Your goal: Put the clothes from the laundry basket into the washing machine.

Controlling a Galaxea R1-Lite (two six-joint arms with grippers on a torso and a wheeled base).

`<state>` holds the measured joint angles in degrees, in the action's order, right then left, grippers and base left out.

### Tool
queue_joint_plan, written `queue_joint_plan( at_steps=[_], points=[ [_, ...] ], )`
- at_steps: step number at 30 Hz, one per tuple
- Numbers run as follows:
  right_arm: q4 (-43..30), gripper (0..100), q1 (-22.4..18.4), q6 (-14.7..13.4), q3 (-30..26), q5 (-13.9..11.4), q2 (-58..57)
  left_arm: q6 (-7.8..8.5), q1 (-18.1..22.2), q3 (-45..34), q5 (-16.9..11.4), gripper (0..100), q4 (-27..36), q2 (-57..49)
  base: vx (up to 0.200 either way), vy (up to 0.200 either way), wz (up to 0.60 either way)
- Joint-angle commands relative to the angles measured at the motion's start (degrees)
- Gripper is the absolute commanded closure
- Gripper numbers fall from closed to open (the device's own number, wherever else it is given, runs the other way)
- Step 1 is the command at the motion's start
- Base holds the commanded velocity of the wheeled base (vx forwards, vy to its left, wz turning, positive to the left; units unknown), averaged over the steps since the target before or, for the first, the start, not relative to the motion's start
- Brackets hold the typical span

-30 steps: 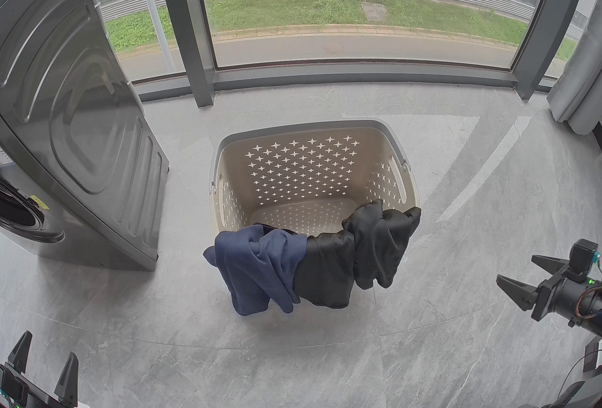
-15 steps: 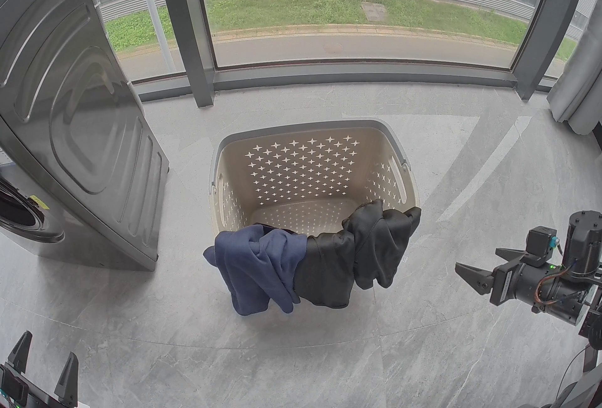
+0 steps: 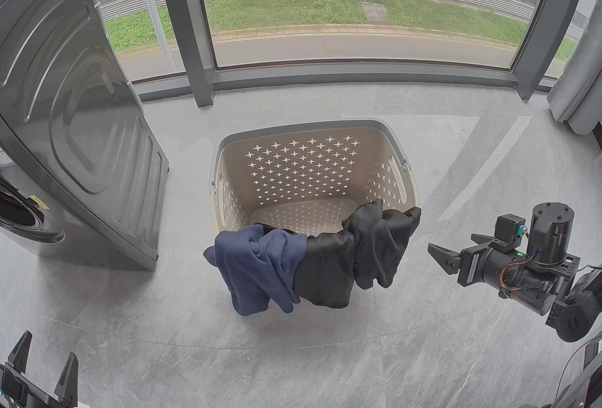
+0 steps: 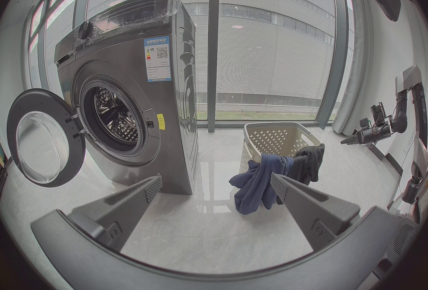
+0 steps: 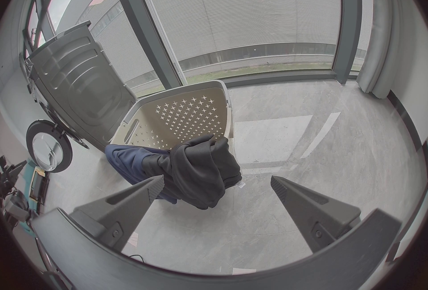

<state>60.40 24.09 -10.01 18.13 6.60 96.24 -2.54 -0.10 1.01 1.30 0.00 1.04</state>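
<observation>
A beige laundry basket [image 3: 311,133] stands on the floor with a blue garment [image 3: 258,268] and a black garment [image 3: 364,249] draped over its near rim. The grey washing machine [image 3: 75,108] stands to the left, its round door [image 4: 44,137] swung open on the drum [image 4: 113,119]. My right gripper [image 3: 454,249] hangs open to the right of the black garment [image 5: 198,170], pointing at it, a short gap away. My left gripper [image 3: 44,359] is open low at the near left, far from the basket [image 4: 278,137], with nothing between its fingers.
Floor-to-ceiling windows with dark frames [image 3: 185,14] run behind the basket. A grey curtain [image 3: 580,83] hangs at the far right. Bare tiled floor [image 3: 489,165] lies around the basket on the right and in front.
My right gripper has swung left across the floor toward the black garment, staying open. The left gripper, basket and clothes have not moved.
</observation>
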Motion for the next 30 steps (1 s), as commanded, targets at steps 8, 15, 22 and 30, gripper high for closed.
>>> queue_joint_plan(
  at_steps=[8, 15, 22, 30],
  points=[
    [1.0, 0, 3.5, -1.7, 4.5, 2.0, 8.3, -0.01, 0.0, -0.9, 0.0, 0, 0.0, -0.7, 0.000, 0.000, 0.00],
    [1.2, 0, 3.9, -2.4, 6.7, 2.6, 12.9, -0.01, 0.0, -0.9, 0.0, 0, 0.0, -0.7, 0.000, 0.000, 0.00],
    [1.2, 0, 4.7, -3.4, 10.1, 3.5, 16.7, 0.07, 0.0, -0.9, 0.0, 0, 0.0, -0.7, 0.000, 0.000, 0.00],
    [1.2, 0, 5.1, -3.5, 14.6, 4.8, 20.9, 0.07, 0.0, -0.9, 0.0, 0, -0.1, -0.7, 0.000, 0.000, 0.00]
  ],
)
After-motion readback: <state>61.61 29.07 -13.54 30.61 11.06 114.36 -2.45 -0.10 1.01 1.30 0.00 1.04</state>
